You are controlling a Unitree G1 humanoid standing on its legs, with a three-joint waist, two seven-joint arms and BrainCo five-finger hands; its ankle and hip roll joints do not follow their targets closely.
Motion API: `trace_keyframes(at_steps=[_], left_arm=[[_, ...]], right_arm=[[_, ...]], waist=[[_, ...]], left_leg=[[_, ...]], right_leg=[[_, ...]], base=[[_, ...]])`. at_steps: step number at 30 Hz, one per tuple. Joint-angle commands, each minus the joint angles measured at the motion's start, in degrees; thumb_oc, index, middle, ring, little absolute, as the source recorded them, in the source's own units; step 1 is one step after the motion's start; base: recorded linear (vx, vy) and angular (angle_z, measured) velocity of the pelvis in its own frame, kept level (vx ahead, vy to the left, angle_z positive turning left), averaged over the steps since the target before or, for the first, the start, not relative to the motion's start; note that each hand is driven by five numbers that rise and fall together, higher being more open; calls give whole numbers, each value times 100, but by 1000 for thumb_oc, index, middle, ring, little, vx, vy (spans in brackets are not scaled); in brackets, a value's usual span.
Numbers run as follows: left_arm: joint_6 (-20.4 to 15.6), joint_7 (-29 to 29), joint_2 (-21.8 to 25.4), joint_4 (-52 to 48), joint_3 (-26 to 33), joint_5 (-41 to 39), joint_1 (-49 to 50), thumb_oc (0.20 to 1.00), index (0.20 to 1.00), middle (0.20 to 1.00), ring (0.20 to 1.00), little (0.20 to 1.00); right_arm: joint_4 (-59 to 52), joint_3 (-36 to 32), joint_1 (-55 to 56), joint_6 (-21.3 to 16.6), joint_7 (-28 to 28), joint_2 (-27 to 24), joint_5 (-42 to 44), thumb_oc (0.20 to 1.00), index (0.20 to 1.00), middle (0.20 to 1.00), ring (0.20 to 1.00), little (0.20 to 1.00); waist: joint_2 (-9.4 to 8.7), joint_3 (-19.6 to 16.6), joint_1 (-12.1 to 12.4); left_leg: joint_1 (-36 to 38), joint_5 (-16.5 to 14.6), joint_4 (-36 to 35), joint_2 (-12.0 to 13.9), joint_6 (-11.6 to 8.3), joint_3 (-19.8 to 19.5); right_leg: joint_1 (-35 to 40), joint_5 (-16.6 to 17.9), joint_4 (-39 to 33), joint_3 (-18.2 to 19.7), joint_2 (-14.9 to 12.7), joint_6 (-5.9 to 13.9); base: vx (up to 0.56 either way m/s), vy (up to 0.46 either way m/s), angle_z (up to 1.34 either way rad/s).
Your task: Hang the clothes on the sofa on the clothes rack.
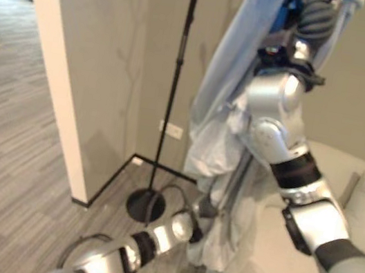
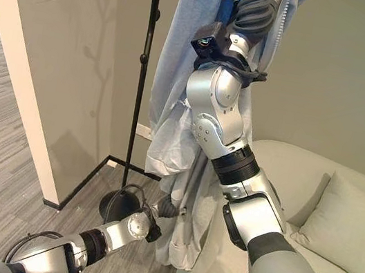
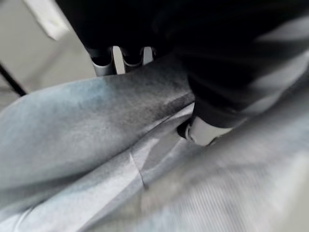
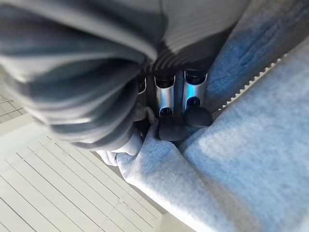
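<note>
Hoodie lifted high beside clothes rack, not yet hooked. Right hand fingers curled into its collar. Left hand low at hem; grip unclear. Hanging remains.

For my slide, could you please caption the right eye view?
Right robot hand lifts pale blue-grey garment beside black coat rack.

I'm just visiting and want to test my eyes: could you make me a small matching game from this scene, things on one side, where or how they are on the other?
Things:
1. right hand
2. left hand
3. clothes rack
4. cushion

Places or states:
A. lying on the pale sofa
B. raised high, fingers gripping the light blue garment
C. standing on the floor by the wall
D. low down, against the garment's hanging lower part

Pairs: 1-B, 2-D, 3-C, 4-A
</note>
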Motion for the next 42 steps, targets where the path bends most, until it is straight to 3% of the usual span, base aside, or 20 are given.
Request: trace_keyframes(at_steps=[1,4,6,9,10,14,21,26,31,33,35,36,38,39,40,42], left_arm=[[-59,696,-359,295,271,-297,-699,200,200,200,200,200],[-63,876,-195,162,462,-272,-637,200,200,200,200,200],[-79,1185,264,-336,918,-139,-434,200,200,200,200,200],[-183,1369,1484,-1916,1893,632,301,200,200,200,200,200],[-199,1347,1727,-2256,2096,823,493,200,200,200,200,200],[-377,1493,2970,-3746,3872,1941,1563,200,200,200,200,200],[-486,1897,3673,-4374,5021,2683,2003,200,200,200,200,200],[-541,2171,3809,-4520,5362,2930,2127,200,200,200,200,200],[-590,2554,3851,-4577,5362,3312,2087,200,200,200,200,200],[-573,2751,3897,-4630,5361,3460,2051,200,200,200,200,200],[-541,2927,3971,-4645,5295,3554,1917,200,200,200,200,200],[-536,2968,3989,-4648,5242,3549,1828,200,200,200,200,200],[-523,2961,3975,-4664,5257,3487,1798,200,200,200,200,200],[-522,2960,3971,-4666,5258,3487,1797,200,200,200,200,200],[-553,2966,3904,-4750,5270,3488,1766,200,200,200,200,200],[-559,2920,3876,-4854,5306,3565,1810,200,200,200,200,200]], right_arm=[[-276,-165,-995,-285,-52,-623,-97,200,200,200,200,200],[-449,-211,-816,-258,-70,-774,-181,200,200,200,200,200],[-1076,-379,-181,-125,45,-1190,-490,200,200,200,200,200],[-2180,-1034,1273,193,541,-1773,-1276,200,200,200,200,200],[-2377,-1198,1569,247,652,-1791,-1438,200,200,200,200,200],[-3088,-1982,2889,429,1122,-1594,-2231,200,200,200,200,200],[-3348,-2346,3849,494,1310,-1190,-2621,200,200,200,200,200],[-3452,-2393,4493,574,1322,-832,-2965,200,200,200,200,200],[-3683,-2389,5396,762,1199,-492,-3873,200,200,200,200,200],[-3751,-2251,5602,670,1110,-323,-3863,200,200,200,200,200],[-3738,-2101,5844,608,1060,-270,-3815,200,200,200,200,200],[-3713,-2051,5995,574,1074,-261,-3698,200,200,200,200,200],[-3705,-2022,6180,587,1110,-356,-3633,200,200,200,200,200],[-3709,-2023,6180,589,1110,-359,-3633,200,200,200,200,200],[-3726,-2016,6233,561,1089,-424,-3632,200,200,200,200,200],[-3757,-2114,6314,571,1086,-477,-3666,200,200,200,200,200]], waist=[[92,349,261],[98,322,266],[126,313,292],[232,335,418],[241,319,435],[369,312,513],[425,368,525],[401,475,519],[374,559,434],[392,631,388],[473,747,323],[543,814,255],[652,820,223],[645,814,222],[741,782,231],[781,723,236]], left_leg=[[381,-993,63,-294,374,-103],[385,-992,64,-304,381,-102],[360,-957,70,-349,405,-108],[324,-963,76,-397,446,-112],[317,-966,77,-408,456,-115],[292,-1043,119,-514,506,-96],[215,-1155,311,-593,533,34],[92,-1318,653,-699,589,137],[-77,-1506,1031,-835,692,103],[-171,-1565,1223,-854,743,123],[-317,-1573,1409,-836,814,152],[-375,-1592,1507,-814,872,143],[-393,-1586,1531,-784,921,161],[-414,-1557,1526,-793,921,165],[-401,-1506,1473,-784,964,198],[-332,-1432,1346,-779,975,268]], right_leg=[[-46,365,194,80,-520,446],[-50,370,194,82,-530,446],[-73,421,191,82,-564,446],[-68,496,183,24,-622,446],[-57,509,175,5,-636,446],[-17,727,98,-8,-730,446],[-91,970,-32,91,-812,446],[-175,1131,-29,252,-888,446],[-195,1260,171,267,-1058,446],[-251,1275,340,258,-1079,446],[-297,900,666,282,-1010,446],[-356,423,1019,400,-834,376],[-400,-111,1414,493,-483,233],[-425,-97,1417,497,-493,222],[-458,-412,1790,410,-232,126],[-466,-665,1937,321,-22,16]], base=[[0,0,0],[-10,9,0],[-24,46,4],[-33,49,4],[8,61,1],[0,73,4],[-16,51,-7],[-33,66,-24],[-9,64,-3],[-24,63,4],[-65,120,3],[-48,170,10],[-21,116,17],[-13,95,16],[-17,83,12],[27,59,13]])
